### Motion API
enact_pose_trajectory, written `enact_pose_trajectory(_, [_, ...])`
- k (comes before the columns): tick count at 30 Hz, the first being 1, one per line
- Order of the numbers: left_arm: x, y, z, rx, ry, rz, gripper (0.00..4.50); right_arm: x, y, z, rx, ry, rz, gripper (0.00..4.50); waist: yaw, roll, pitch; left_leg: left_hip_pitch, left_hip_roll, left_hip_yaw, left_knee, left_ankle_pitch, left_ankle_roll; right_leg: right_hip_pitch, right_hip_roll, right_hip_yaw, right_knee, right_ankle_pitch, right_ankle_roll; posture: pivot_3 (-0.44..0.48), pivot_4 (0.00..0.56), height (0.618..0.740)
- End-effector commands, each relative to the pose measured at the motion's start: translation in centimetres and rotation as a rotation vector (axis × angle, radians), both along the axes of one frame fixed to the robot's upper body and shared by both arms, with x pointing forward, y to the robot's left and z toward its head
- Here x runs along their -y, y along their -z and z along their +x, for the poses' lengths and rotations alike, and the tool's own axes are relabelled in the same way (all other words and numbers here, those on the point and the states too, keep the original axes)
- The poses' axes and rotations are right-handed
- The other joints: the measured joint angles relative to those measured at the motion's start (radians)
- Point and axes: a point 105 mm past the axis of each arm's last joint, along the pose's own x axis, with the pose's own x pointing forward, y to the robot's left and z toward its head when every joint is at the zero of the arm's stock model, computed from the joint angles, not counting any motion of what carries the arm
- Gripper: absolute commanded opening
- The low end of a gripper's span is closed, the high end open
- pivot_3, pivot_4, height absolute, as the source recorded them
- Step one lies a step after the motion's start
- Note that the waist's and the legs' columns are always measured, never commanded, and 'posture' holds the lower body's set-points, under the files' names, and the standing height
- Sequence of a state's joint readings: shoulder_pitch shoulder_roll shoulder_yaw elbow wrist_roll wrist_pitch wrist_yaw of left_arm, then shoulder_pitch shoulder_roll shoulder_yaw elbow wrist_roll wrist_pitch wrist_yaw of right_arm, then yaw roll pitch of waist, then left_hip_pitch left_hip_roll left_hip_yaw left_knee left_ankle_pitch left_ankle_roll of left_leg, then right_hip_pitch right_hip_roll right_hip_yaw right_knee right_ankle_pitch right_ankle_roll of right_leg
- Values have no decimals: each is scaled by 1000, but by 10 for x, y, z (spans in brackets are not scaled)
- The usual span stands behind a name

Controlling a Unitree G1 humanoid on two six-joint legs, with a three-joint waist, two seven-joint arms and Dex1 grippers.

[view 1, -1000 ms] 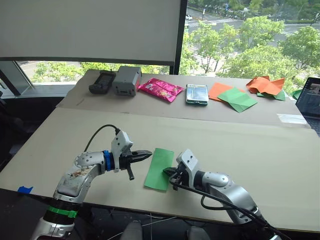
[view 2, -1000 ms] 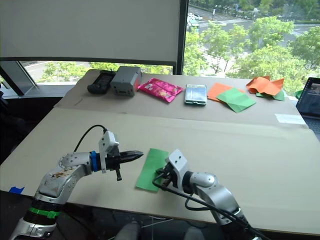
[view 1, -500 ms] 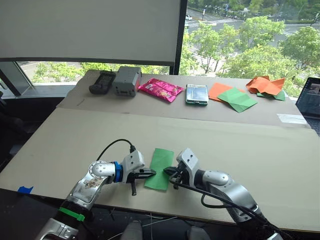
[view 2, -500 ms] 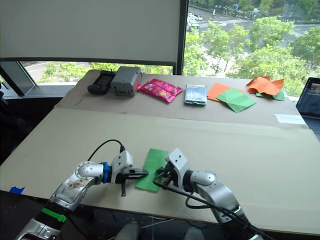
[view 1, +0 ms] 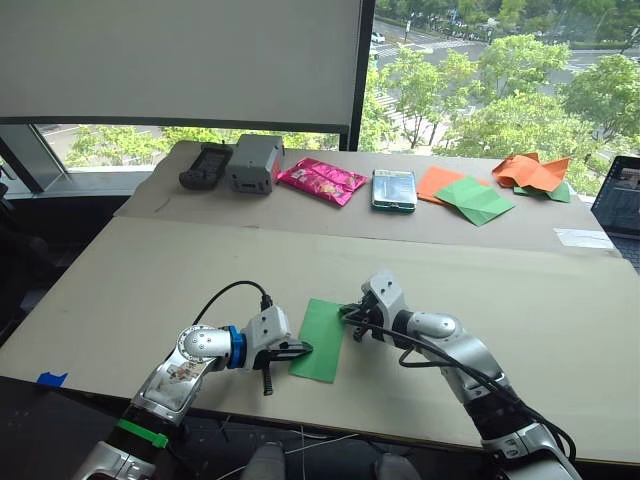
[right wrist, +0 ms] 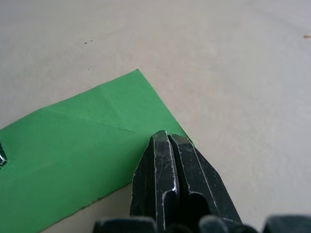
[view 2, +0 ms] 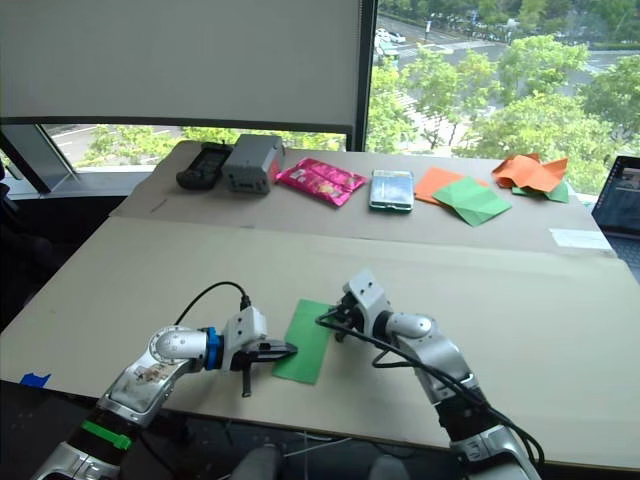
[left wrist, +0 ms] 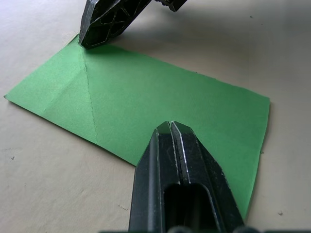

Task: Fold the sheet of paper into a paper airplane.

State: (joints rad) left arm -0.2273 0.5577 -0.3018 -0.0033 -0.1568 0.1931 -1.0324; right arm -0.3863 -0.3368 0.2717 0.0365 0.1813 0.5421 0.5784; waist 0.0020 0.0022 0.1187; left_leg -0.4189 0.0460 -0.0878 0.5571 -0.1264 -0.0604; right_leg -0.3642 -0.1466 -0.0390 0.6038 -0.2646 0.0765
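The sheet lies flat on the near part of the table, between the two grippers, its long sides running from near to far. It is bright green, a narrow rectangle, apparently folded lengthwise into a strip. The left wrist view shows a crease running across it close to its far end, with a slanting crease beside it.

The left gripper comes in from the left with its two black fingers pressed together, nothing between them. Their tips rest on the sheet's left edge near its near end; in the left wrist view the closed tips lie over that edge. The right gripper comes in from the right, its fingers also pressed together and gripping nothing. Its tips sit at the sheet's far right corner, pressing on or just over the edge, as the right wrist view shows.

Well beyond, along the far side of the table, lie a black device, a grey box, a pink packet, a phone, orange papers and a paler green folded paper
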Motion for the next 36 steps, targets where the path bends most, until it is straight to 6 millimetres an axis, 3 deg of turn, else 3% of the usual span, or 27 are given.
enact_pose_trajectory(1, [-5,19,-8,-55,0,67,0,4,10,3,-25,25,-24,37,-1,0,0,0,0,0,0,0,0,0,0,0,0,0,0,0,150,713])
enact_pose_trajectory(9, [-6,17,-5,-49,-14,64,0,3,12,-9,-49,-20,3,37,0,0,0,0,0,0,0,0,0,1,0,0,0,0,0,0,150,713])
enact_pose_trajectory(17, [-5,14,0,-42,-20,61,0,-6,13,-48,-100,-158,41,37,4,0,0,0,0,0,0,0,0,1,0,0,0,0,-1,0,150,713])
enact_pose_trajectory(36, [-8,15,2,-36,-31,74,0,-17,24,-100,-255,-340,44,37,4,0,0,0,0,0,0,0,-1,0,0,0,-2,-1,-1,0,150,713])
